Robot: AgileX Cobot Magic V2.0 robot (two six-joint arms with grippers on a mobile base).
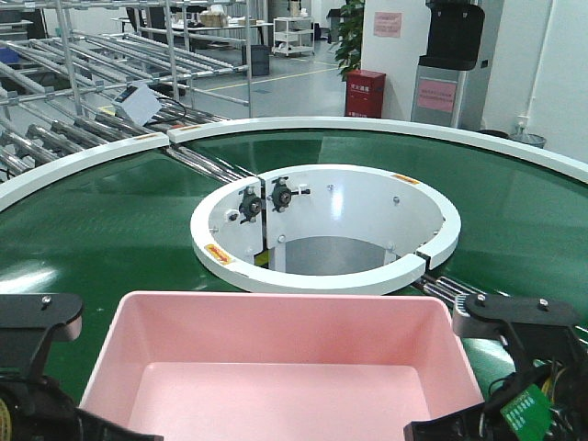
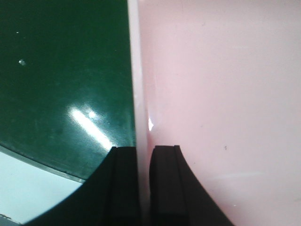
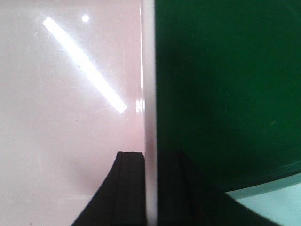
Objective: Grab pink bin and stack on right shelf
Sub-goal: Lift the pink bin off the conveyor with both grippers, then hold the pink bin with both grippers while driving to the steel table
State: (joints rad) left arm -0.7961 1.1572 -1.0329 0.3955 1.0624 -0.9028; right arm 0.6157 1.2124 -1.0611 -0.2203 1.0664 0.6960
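Note:
The pink bin (image 1: 276,367) fills the near foreground over the green conveyor belt (image 1: 110,220), open side up and empty. My left gripper (image 2: 143,150) is shut on the bin's left wall, one finger inside against the pink wall (image 2: 216,94) and one outside over the belt. My right gripper (image 3: 149,155) is shut on the right wall in the same way, with the bin's inside (image 3: 70,117) to its left. Whether the bin rests on the belt or hangs above it cannot be told. The right shelf is out of view.
A white ring-shaped hub (image 1: 322,276) with a round opening sits mid-belt just beyond the bin. Grey pipe-and-roller racks (image 1: 92,73) stand at the back left. Farther back are a red box (image 1: 365,94) and a grey machine (image 1: 450,64).

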